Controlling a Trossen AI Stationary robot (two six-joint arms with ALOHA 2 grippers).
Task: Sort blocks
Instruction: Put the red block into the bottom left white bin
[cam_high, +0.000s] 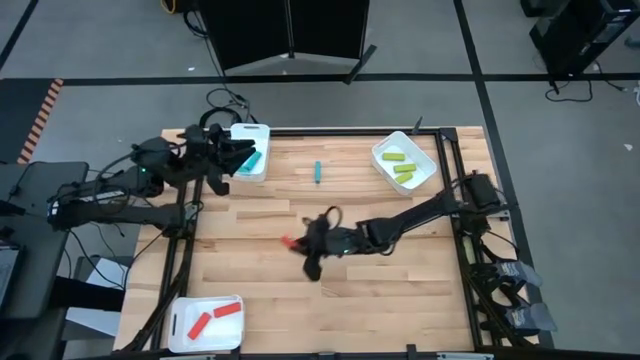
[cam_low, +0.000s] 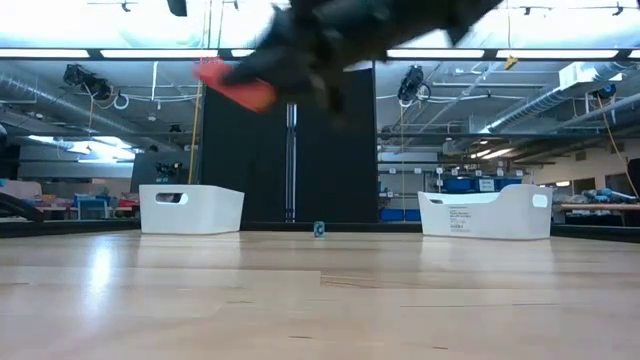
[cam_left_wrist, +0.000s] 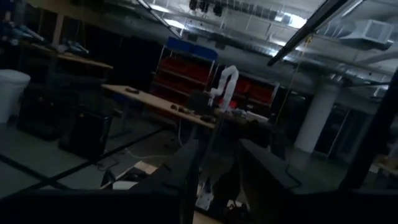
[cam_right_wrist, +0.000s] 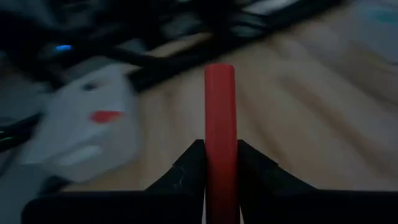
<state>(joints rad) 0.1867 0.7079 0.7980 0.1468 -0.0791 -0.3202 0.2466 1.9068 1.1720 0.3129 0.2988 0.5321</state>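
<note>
red block held above the table's middle

the small red stick-like block (cam_right_wrist: 220, 134) sits clamped between the two dark fingers of the right gripper (cam_high: 300, 243), which hangs over the middle of the light wooden table (cam_high: 400, 290); in the low view the block (cam_low: 235, 86) shows well above the tabletop, its end poking out of the blurred dark claw.

a small teal-blue stick-like block (cam_high: 318, 172) lies alone on the wood toward the far edge, between the two far trays, and the low view shows it end-on (cam_low: 319, 229).

the white rectangular tray at the far left corner (cam_high: 262, 130) holds another teal-blue block (cam_high: 254, 161). the white tray at the far right (cam_high: 382, 148) holds yellow-green blocks (cam_high: 400, 164). the white tray at the near left corner (cam_high: 232, 302) holds two red blocks (cam_high: 214, 317).

the left gripper (cam_high: 236, 156) waits over the far-left tray; its fingers (cam_left_wrist: 186, 180) stand apart with nothing between them, pointing out at the dim room.

the far-right tray's side (cam_low: 485, 215) carries a small printed label, too small to read.
</note>
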